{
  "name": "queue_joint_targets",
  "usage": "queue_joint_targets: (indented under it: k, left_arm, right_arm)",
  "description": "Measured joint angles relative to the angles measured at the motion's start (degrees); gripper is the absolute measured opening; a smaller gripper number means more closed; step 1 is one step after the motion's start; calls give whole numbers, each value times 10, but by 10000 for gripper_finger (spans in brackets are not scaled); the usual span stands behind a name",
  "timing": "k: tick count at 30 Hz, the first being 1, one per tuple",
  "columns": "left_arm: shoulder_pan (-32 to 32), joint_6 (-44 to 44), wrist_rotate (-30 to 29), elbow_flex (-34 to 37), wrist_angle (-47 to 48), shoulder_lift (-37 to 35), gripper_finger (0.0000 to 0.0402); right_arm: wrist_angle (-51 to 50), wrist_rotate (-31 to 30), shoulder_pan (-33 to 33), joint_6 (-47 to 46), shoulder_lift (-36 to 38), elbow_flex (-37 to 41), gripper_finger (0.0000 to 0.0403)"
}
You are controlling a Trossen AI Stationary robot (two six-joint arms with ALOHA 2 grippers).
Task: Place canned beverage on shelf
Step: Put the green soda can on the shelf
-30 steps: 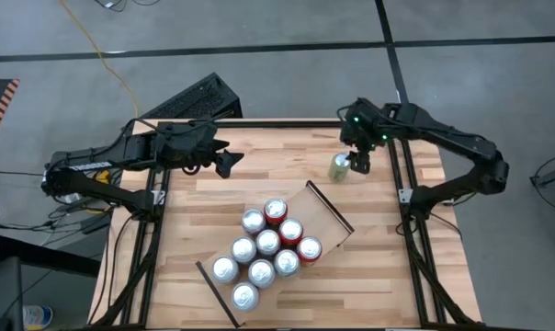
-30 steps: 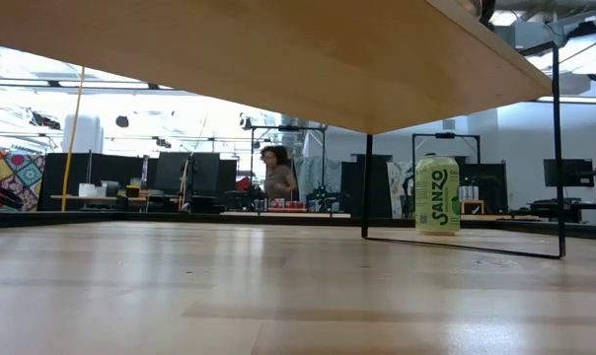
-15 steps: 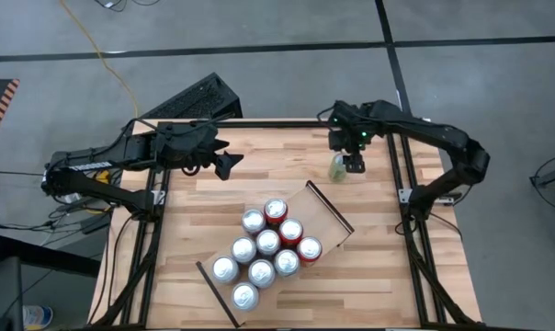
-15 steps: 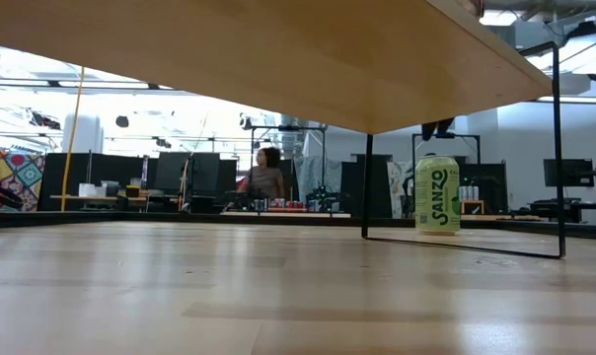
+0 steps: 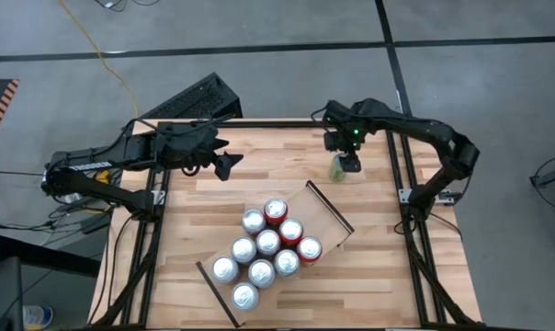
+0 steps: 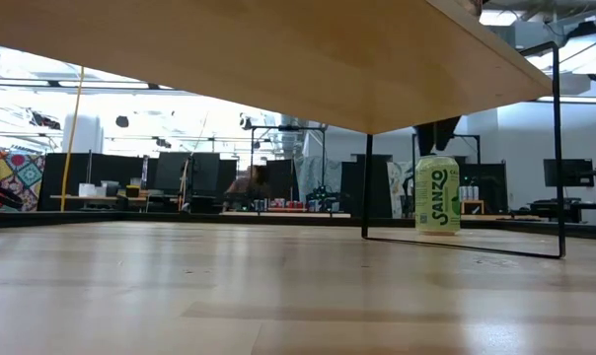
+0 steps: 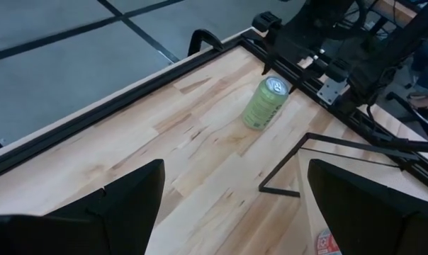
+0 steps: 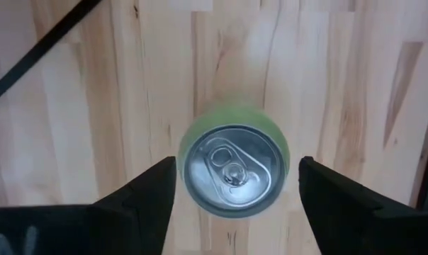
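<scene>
A green Sanzo can (image 8: 232,170) stands upright on its base on the striped tabletop near the far right corner; it also shows in the low view (image 6: 437,194) and the left wrist view (image 7: 265,104). My right gripper (image 8: 235,185) is open just above the can, pointing down, one finger on either side of its top, touching nothing. The shelf (image 5: 328,213), a pale board on thin black legs, stands mid-table with several silver-topped cans (image 5: 264,248) on it. My left gripper (image 5: 230,165) hangs open and empty at the table's far left.
Black frame rails (image 5: 395,165) run along the table's edges beside the right arm. A big black box stands on the floor beyond the far left corner. Bare tabletop (image 5: 277,165) lies between the two grippers. The shelf's black leg frame (image 6: 461,242) stands close to the can.
My right gripper has moved toward the table's left edge until it is over the green can, and has come down toward the can's top. The can has stayed where it was.
</scene>
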State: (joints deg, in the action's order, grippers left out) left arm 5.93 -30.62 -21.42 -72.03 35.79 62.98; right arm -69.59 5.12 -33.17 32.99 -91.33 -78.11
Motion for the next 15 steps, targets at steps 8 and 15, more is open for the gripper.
queue_joint_targets:
  k: [8,15]
  left_arm:
    - [0,0,-3,0,0,0,332]
    - [0,-3,-3,0,0,0,332]
  right_arm:
    - [0,-3,2,-9,0,6,374]
    - [16,-6,2,-17,0,65,385]
